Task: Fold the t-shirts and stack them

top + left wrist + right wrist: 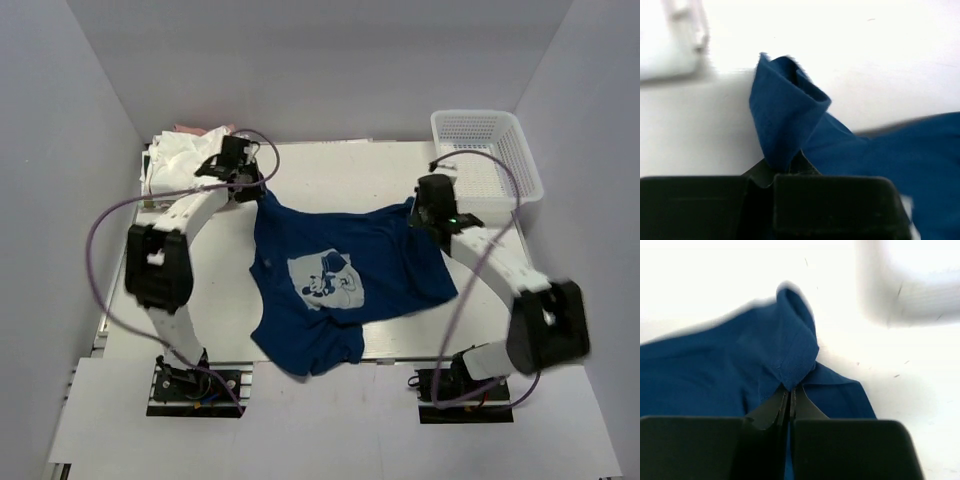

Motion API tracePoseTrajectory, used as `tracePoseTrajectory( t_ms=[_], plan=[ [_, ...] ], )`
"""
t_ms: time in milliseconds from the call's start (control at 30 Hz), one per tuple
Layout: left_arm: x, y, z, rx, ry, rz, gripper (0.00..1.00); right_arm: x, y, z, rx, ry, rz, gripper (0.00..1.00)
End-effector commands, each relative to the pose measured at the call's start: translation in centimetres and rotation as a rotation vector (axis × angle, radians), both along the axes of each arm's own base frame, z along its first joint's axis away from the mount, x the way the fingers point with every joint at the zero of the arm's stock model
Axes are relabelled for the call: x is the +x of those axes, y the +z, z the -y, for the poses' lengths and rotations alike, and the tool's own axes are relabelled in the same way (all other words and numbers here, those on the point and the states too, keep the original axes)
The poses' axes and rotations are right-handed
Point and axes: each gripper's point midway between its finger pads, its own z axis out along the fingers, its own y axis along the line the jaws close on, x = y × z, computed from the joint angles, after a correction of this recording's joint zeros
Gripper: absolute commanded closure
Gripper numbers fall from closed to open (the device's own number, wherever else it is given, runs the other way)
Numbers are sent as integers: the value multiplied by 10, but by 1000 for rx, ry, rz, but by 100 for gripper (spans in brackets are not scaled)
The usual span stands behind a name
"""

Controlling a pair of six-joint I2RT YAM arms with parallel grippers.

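1. Nearest to the top camera stand the base of the left arm (pixel 190 385) and the base of the right arm (pixel 465 385), at the near edge of the table (pixel 340 170).
2. At the far left corner lies a heap of white and pink shirts (pixel 180 155), rumpled; none of them looks folded.
3. The left claw (pixel 782 167) is closed tight on one top corner of the blue shirt (pixel 340 270).
4. The blue shirt lies in the middle of the table, print up and wrinkled. A sleeve seems to reach over the near edge.
5. The right claw (pixel 790 392) is also pressed shut, on a bottom corner, near the basket (pixel 490 150).
6. The task seems to be at its beginning: no fold is made, no stack is seen, and every shirt is left to do.
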Motion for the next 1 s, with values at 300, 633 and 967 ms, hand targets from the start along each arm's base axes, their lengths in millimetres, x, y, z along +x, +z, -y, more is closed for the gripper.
tracePoseTrajectory(
  t_ms=[300, 633, 967],
  plan=[
    [-167, 357, -47, -140, -30, 940, 100, -146, 315, -4, 130, 436, 856, 100],
    [-360, 514, -99, -218, 10, 1456, 100, -273, 416, 17, 199, 553, 1138, 100],
    [-206, 444, -85, -133, 128, 1143, 100, -177, 342, 31, 211, 251, 848, 100]
  ],
)
